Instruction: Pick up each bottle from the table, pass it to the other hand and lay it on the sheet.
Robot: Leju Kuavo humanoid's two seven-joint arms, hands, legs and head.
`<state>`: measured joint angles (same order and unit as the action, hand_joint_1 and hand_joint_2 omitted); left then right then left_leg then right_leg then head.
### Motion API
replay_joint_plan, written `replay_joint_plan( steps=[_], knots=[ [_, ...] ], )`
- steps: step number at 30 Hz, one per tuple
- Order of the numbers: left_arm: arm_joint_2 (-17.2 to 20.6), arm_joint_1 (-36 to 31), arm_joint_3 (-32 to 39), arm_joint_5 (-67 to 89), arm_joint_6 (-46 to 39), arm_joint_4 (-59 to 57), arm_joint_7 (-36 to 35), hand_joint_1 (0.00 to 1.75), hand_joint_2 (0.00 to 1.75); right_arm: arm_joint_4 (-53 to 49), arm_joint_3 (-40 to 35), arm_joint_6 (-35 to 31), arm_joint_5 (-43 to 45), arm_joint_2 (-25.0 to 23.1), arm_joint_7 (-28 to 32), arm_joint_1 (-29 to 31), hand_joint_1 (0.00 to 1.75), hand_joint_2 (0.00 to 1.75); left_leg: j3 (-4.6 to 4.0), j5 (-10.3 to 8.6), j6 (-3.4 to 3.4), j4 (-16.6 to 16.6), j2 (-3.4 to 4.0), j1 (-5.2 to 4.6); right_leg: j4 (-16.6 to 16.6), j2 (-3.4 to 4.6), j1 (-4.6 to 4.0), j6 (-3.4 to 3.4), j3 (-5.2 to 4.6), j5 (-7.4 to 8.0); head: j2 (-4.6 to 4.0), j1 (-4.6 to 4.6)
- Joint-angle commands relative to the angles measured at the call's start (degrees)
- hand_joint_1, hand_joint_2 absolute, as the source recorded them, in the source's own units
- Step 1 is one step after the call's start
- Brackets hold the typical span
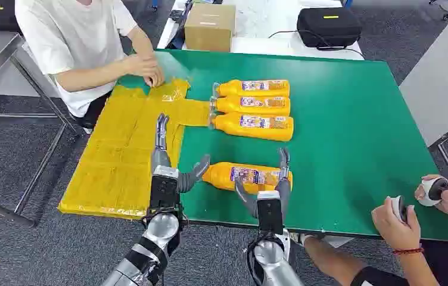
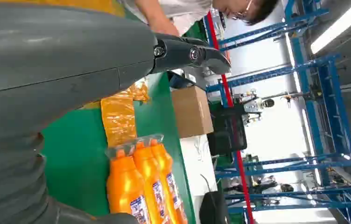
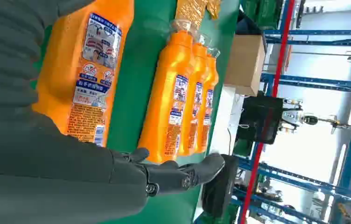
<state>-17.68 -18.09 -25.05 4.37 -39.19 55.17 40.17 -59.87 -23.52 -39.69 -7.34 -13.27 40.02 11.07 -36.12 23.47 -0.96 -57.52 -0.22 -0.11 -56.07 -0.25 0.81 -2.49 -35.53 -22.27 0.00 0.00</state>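
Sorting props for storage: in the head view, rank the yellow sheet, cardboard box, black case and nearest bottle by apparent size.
1. yellow sheet, clearly largest.
2-4. cardboard box, black case, nearest bottle: they look alike; box and case lie farther away, so unranked.

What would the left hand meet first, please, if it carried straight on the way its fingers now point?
Probably nothing close by, as the fingers tilt up away from the yellow sheet below the left hand; farther along sits the person's hand, though height is unclear.

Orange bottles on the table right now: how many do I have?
4. Three orange bottles lie side by side mid-table: far, middle, near. The fourth bottle lies near the front edge between the left hand and right hand.
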Motion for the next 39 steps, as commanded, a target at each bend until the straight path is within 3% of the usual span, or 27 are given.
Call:
replay_joint_plan(
  steps=[1, 6, 8, 9, 11, 16, 20, 27, 35, 39],
  knots=[
    [1.66, -1.59, 0.13, -1.43, -0.21, -0.59, -0.17, 0.0, 1.75, 1.51, -2.76, -0.19, -0.38, 2.26, -0.02, 2.26, 0.0, 1.75, 0.45, 0.21, 0.11, 0.03, 0.09, 0.07, 0.04, 0.09, -0.08, 0.14, 0.44, -0.18, 0.0, 0.02],
    [0.31, -0.55, 3.92, 5.49, -0.81, 2.72, -0.17, 0.0, 1.75, 2.86, -3.1, -0.31, -3.94, 2.59, -0.02, 3.17, 0.0, 1.75, 0.27, 0.16, 0.08, -0.03, 0.12, 0.06, 0.0, 0.12, -0.07, 0.1, 0.24, -0.11, 0.0, 0.0],
    [-0.14, -0.6, 5.03, 3.59, -0.81, 2.51, -0.17, 0.0, 1.75, 9.87, -0.95, 0.33, -12.18, 1.34, -0.02, 5.21, 0.0, 1.75, 0.24, 0.12, 0.06, 0.01, 0.11, 0.05, 0.03, 0.1, -0.06, 0.09, 0.22, -0.07, 0.0, 0.0],
    [0.24, -0.86, 4.59, 0.17, -0.54, 2.39, -0.17, 0.0, 1.75, 13.65, -1.09, 3.07, -13.63, 1.29, -2.08, 7.06, 0.0, 1.75, 0.31, 0.17, 0.08, -0.04, 0.11, 0.06, -0.01, 0.1, -0.07, 0.11, 0.3, -0.13, 0.0, 0.0],
    [0.58, -1.99, 4.63, -1.13, -0.55, 0.56, -0.17, 0.0, 1.75, 18.39, -3.39, 2.17, -22.16, 3.12, -6.2, 10.55, 0.0, 1.75, 0.33, 0.11, 0.07, 0.06, 0.1, 0.05, 0.07, 0.1, -0.06, 0.09, 0.31, -0.07, 0.0, 0.02],
    [-0.26, -2.82, 6.85, 0.49, -0.81, 0.2, -0.17, 0.0, 1.75, 20.1, -3.62, 3.49, -25.38, 3.86, -7.89, 12.9, 0.0, 1.75, 0.29, 0.06, 0.07, 0.05, 0.01, 0.04, 0.06, 0.01, -0.05, 0.09, 0.29, -0.07, 0.0, 0.0],
    [-1.76, -4.05, 10.78, 5.27, -0.81, -1.3, -0.17, 0.0, 1.75, 23.66, -6.58, 7.63, -36.2, 4.46, -16.05, 18.28, 0.0, 1.75, 0.23, 0.1, 0.04, -0.06, 0.17, 0.04, -0.03, 0.16, -0.04, 0.07, 0.21, -0.06, 0.0, 0.0],
    [-1.64, -3.25, 12.09, 5.26, -0.81, -2.02, -0.17, 0.0, 1.75, 23.79, -7.43, 10.72, -39.42, 4.41, -19.6, 19.48, 0.0, 1.75, 0.36, 0.11, 0.07, 0.0, 0.06, 0.05, 0.03, 0.05, -0.07, 0.1, 0.36, -0.09, 0.0, 0.0],
    [0.01, -3.67, 13.96, -3.12, 0.19, -3.08, -0.17, 0.0, 1.75, 18.07, -11.79, 14.42, -49.08, 6.45, -27.02, 19.77, 0.0, 1.75, 0.22, 0.04, 0.04, 0.01, 0.05, 0.01, 0.02, 0.04, -0.03, 0.06, 0.21, -0.04, 0.0, 0.02],
    [0.09, -3.6, 14.24, -3.14, 0.3, -2.96, -0.17, 0.0, 1.75, 17.26, -12.13, 14.2, -49.83, 7.13, -27.32, 19.3, 0.0, 1.75, 0.27, 0.08, 0.06, -0.02, -0.01, 0.03, -0.01, -0.03, -0.05, 0.09, 0.28, -0.1, 0.0, 0.02]
  ],
)
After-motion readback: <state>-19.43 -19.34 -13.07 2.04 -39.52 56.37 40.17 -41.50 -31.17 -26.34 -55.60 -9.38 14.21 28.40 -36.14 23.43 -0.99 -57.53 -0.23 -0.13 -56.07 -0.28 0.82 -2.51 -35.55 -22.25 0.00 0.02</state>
